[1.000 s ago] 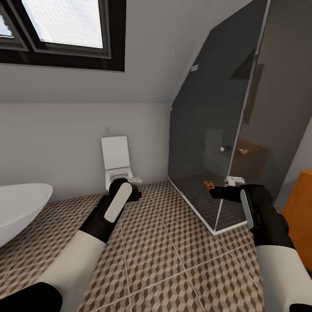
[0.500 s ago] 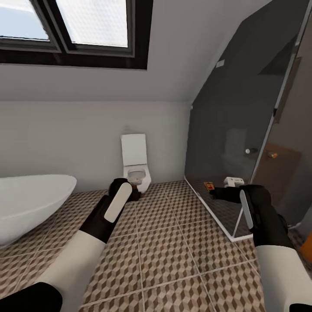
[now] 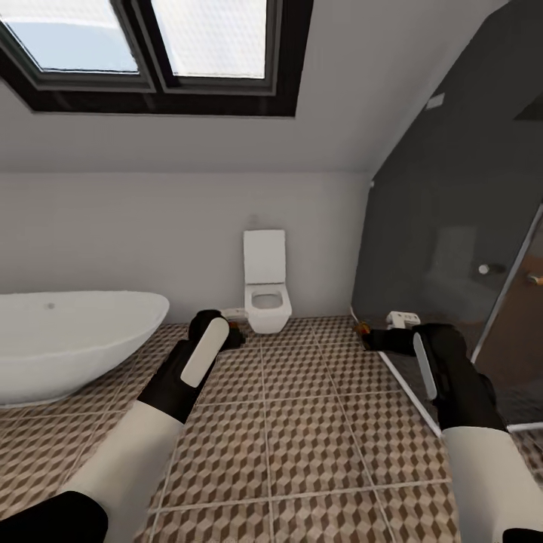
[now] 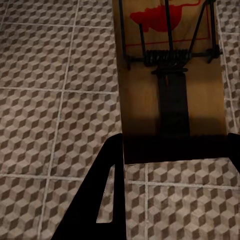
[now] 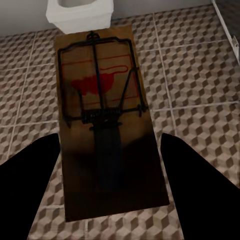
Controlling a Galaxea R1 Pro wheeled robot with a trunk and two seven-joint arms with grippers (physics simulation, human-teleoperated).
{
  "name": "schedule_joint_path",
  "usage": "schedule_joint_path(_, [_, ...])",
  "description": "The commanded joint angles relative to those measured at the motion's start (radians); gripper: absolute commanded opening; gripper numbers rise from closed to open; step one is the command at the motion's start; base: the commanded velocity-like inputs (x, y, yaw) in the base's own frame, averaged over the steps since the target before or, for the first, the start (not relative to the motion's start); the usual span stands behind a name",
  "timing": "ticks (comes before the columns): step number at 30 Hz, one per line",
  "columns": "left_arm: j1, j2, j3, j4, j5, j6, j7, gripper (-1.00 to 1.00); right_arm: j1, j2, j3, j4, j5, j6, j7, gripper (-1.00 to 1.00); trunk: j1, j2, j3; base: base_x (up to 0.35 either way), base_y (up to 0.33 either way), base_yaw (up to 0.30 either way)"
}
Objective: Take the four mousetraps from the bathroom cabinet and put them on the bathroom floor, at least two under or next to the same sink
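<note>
View swung left, toilet (image 3: 266, 283) now central; my left gripper (image 3: 234, 332) and right gripper (image 3: 369, 337) each clamp a mousetrap (image 4: 170, 80), none visibly on the bathroom floor (image 3: 302, 445) yet.

Tiled bathroom floor (image 3: 302, 445) — both arms reach forward; white toilet (image 3: 266, 290) far ahead, bathtub (image 3: 68, 339) left, glass shower (image 3: 460, 249) right.

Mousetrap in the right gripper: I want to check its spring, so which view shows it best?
The right wrist view: the mousetrap appears whole, with spring, wire bar and red mouse print, held between the dark fingers. The head view gives a dark sliver at the right gripper.
</note>
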Motion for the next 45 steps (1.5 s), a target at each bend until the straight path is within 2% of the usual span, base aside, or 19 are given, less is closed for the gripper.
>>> schedule_joint_path(1, [-0.001, 0.002, -0.002, 0.000, 0.008, -0.006, 0.011, -1.00, -0.001, 0.000, 0.005, 0.006, 0.007, 0.004, 0.008, -1.00, 0.000, -0.001, -0.002, 0.000, 0.000, 0.278])
schedule_joint_path(5, [-0.001, 0.027, -0.002, -0.002, 0.010, -0.070, 0.009, -1.00, -0.001, 0.004, 0.065, 0.036, 0.003, 0.004, 0.008, -1.00, 0.000, -0.001, -0.005, 0.000, 0.000, 0.278])
schedule_joint_path(6, [-0.001, 0.034, -0.002, -0.002, 0.011, -0.083, 0.008, -1.00, -0.001, 0.009, 0.081, 0.040, 0.002, 0.004, 0.008, -1.00, 0.000, -0.001, -0.006, 0.000, 0.000, 0.278])
schedule_joint_path(8, [-0.001, 0.044, -0.002, -0.003, 0.011, -0.100, 0.007, -1.00, -0.001, 0.037, 0.109, 0.054, 0.001, 0.004, 0.008, -1.00, 0.000, -0.001, -0.008, 0.000, 0.000, 0.278])
schedule_joint_path(11, [-0.001, 0.046, -0.002, -0.004, 0.012, -0.106, 0.006, -1.00, -0.001, 0.052, 0.118, 0.103, 0.002, 0.004, 0.008, -1.00, 0.000, -0.001, -0.010, 0.000, 0.000, 0.278])
schedule_joint_path(15, [-0.001, 0.052, -0.002, -0.005, 0.012, -0.105, 0.005, -1.00, -0.001, 0.055, 0.119, 0.119, 0.002, 0.004, 0.008, -1.00, 0.000, -0.001, -0.014, 0.000, 0.000, 0.277])
schedule_joint_path(17, [-0.001, 0.071, -0.002, -0.009, 0.018, -0.104, 0.003, -1.00, -0.001, 0.055, 0.117, 0.122, 0.002, 0.004, 0.008, -1.00, 0.000, -0.001, -0.015, 0.000, 0.000, 0.277])
schedule_joint_path(23, [-0.001, 0.136, -0.002, -0.015, 0.098, -0.098, -0.051, -1.00, -0.001, 0.054, 0.116, 0.123, 0.002, 0.004, 0.008, -1.00, 0.000, -0.001, -0.021, 0.000, 0.000, 0.277])
schedule_joint_path(28, [-0.001, 0.173, -0.003, -0.017, 0.135, -0.097, -0.086, -1.00, -0.001, 0.054, 0.117, 0.123, 0.006, 0.004, 0.007, -1.00, 0.000, -0.001, -0.025, 0.000, 0.000, 0.277])
schedule_joint_path(45, [-0.001, 0.174, -0.003, -0.016, 0.136, -0.097, -0.086, -1.00, -0.001, 0.054, 0.118, 0.122, 0.008, 0.004, 0.006, -1.00, 0.000, -0.001, -0.040, 0.000, 0.000, 0.277])
